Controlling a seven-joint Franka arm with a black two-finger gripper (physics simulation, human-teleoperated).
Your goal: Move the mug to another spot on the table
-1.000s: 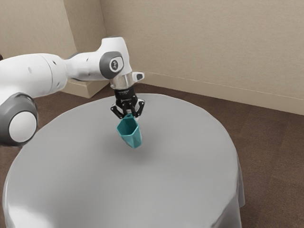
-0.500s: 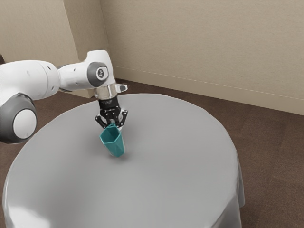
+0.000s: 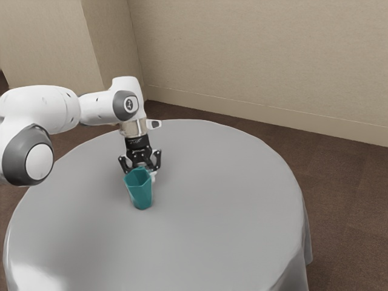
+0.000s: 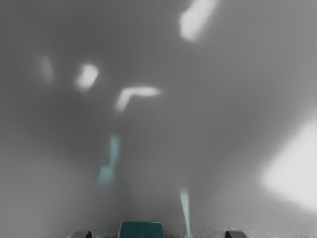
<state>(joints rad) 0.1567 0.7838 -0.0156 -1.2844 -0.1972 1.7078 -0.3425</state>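
1. The mug [image 3: 140, 193] is teal, cut in flat facets, and tapers to a narrower base. It is upright on the half of the bench [image 3: 242, 182] toward the exterior view's left, and it seems to rest on the surface, though we cannot quite see the base touch.
2. The black jaws come straight down onto its rim and are open, with gaps between them and the mug on two sides.
3. In the wrist view the mug [image 4: 140, 229] is a dark teal, flat-topped shape just under the hand, with pale teal streaks on the glossy grey bench [image 4: 208, 129] beyond it.
4. The bench is round, under a smooth grey cloth [image 3: 301, 239] that hangs in soft folds over the edge.
5. The arm [image 3: 91, 108] has smooth white shells and grey joint caps, and it enters from the exterior view's left.
6. Around the bench we see a dark brown floor [image 3: 345, 200], a plain beige wall [image 3: 273, 54] and a pale skirting board [image 3: 273, 113].
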